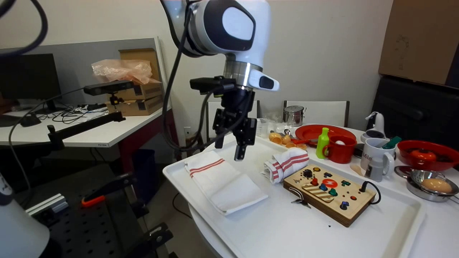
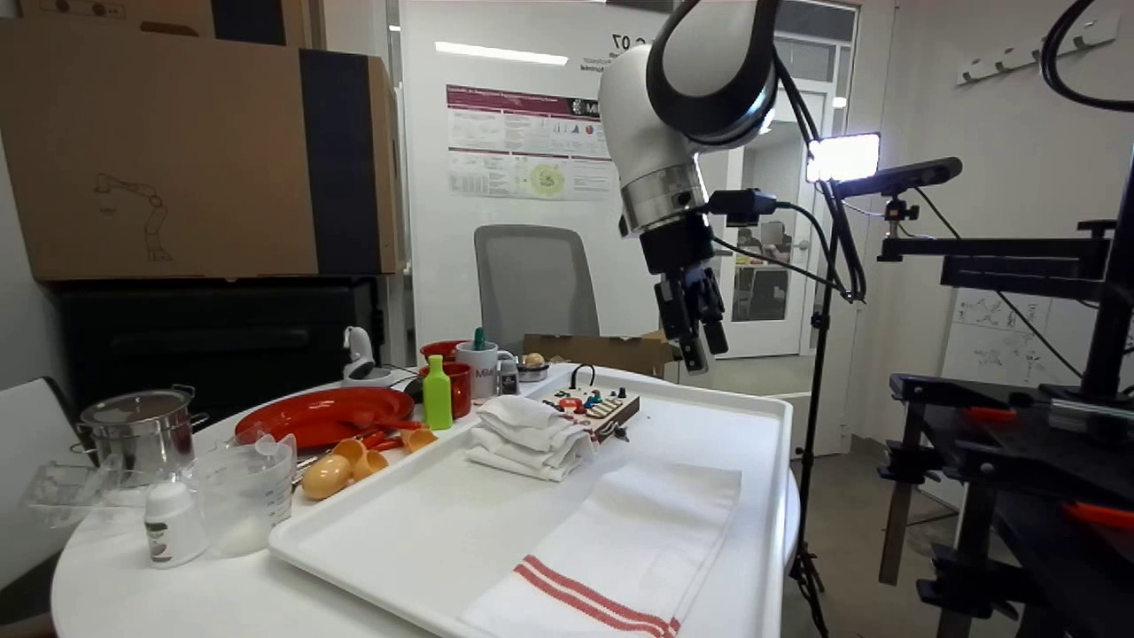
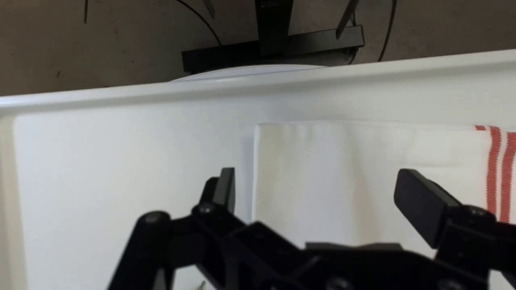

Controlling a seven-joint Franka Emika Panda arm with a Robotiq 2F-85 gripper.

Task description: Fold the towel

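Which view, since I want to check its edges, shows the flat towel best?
An exterior view, where the flat towel has its whole outline in frame. In an exterior view, the picture's bottom edge cuts its striped end. The wrist view crops it at right, and the gripper covers part.

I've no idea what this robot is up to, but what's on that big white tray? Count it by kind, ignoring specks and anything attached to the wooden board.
Flat-lying towel, white with red stripes: 1
Towel bundle, also white with red stripes: 1 (one cloth or more, I can't tell)
Wooden board with coloured knobs: 1
Total on the white tray: 3
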